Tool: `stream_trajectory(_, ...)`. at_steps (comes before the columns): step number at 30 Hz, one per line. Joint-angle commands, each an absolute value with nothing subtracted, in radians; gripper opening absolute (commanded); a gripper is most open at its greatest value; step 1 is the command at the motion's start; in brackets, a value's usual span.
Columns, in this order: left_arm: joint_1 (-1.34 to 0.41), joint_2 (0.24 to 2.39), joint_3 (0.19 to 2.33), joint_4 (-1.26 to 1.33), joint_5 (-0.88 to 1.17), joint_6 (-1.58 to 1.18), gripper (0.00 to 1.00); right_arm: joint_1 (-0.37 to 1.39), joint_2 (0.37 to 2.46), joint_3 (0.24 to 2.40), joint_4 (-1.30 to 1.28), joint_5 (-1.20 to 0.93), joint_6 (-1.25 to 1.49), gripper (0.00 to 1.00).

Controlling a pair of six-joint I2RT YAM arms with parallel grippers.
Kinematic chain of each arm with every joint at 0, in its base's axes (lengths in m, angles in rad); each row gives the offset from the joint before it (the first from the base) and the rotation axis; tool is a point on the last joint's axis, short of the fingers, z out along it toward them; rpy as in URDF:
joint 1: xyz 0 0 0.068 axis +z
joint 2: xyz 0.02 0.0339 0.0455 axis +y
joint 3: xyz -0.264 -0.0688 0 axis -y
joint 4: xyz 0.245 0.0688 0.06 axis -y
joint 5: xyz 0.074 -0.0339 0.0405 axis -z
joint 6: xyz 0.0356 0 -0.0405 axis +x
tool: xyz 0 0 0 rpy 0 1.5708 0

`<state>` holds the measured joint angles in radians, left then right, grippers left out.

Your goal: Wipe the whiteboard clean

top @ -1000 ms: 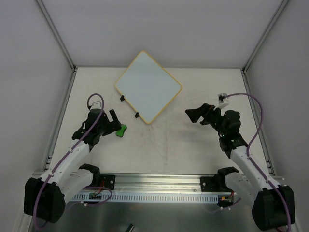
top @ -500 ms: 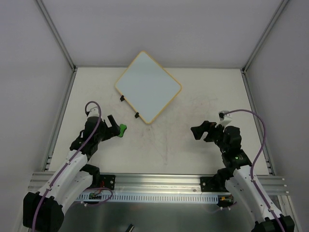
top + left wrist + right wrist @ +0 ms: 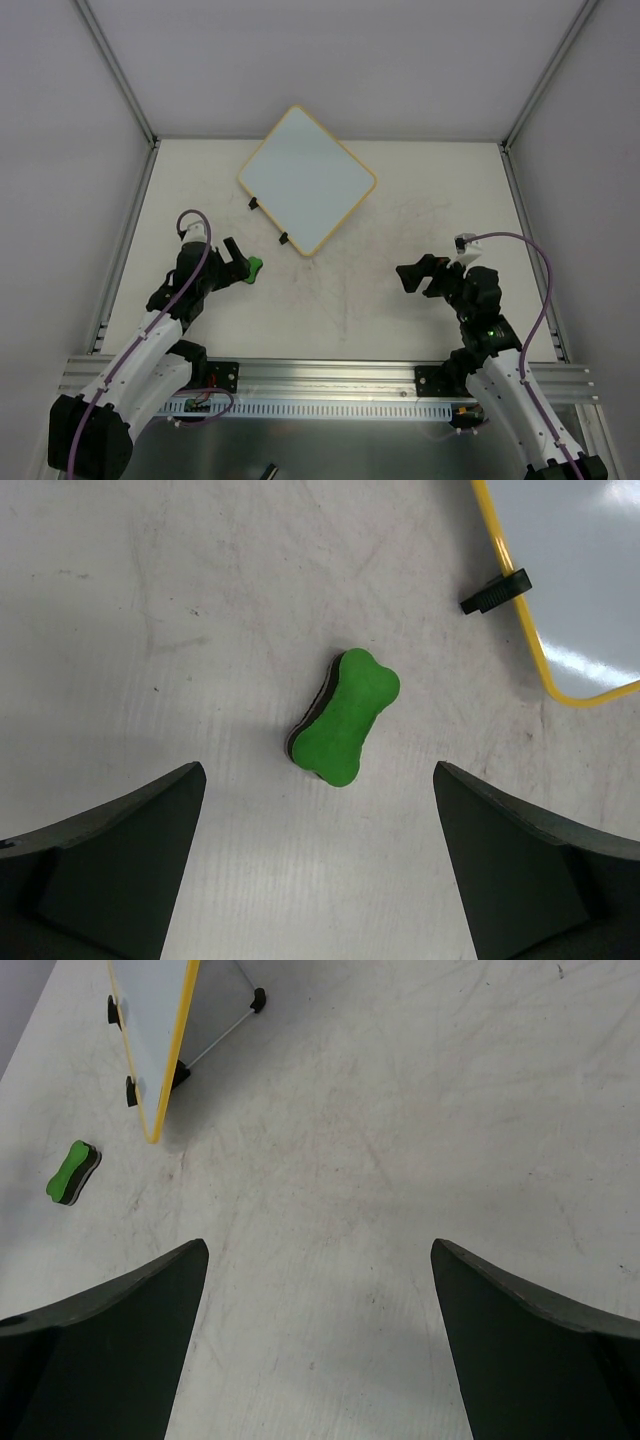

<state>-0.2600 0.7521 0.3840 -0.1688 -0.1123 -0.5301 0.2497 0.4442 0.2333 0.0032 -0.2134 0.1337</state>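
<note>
The whiteboard (image 3: 307, 180) with its yellowish frame sits at the back middle of the table, turned like a diamond. Its surface looks blank, and two black clips are on its near-left edge. It also shows in the left wrist view (image 3: 580, 570) and edge-on in the right wrist view (image 3: 150, 1020). A green bone-shaped eraser (image 3: 255, 265) lies flat on the table (image 3: 340, 300), also in the left wrist view (image 3: 347, 717) and the right wrist view (image 3: 73, 1172). My left gripper (image 3: 238, 263) (image 3: 320, 780) is open and empty, just short of the eraser. My right gripper (image 3: 415, 278) (image 3: 320, 1245) is open and empty over bare table at the right.
White walls with metal posts close in the table at the left, right and back. An aluminium rail (image 3: 330, 385) carrying the arm bases runs along the near edge. The table top is scuffed.
My left gripper has drawn back a little from the eraser, which stays on the table. My right gripper has pulled back toward the near edge. The whiteboard has not moved.
</note>
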Motion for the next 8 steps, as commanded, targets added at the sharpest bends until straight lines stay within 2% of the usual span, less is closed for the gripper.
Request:
stream_trajectory(1, -0.253, 0.742, 0.374, -0.13, -0.101, -0.512, 0.99, 0.259, 0.445, 0.235, 0.04, -0.212, 0.12, 0.99)
stream_trajectory(8, -0.253, 0.747, 0.374, -0.126, -0.098, -0.512, 0.99, 0.258, 0.448, 0.233, 0.051, -0.229, 0.112, 0.99)
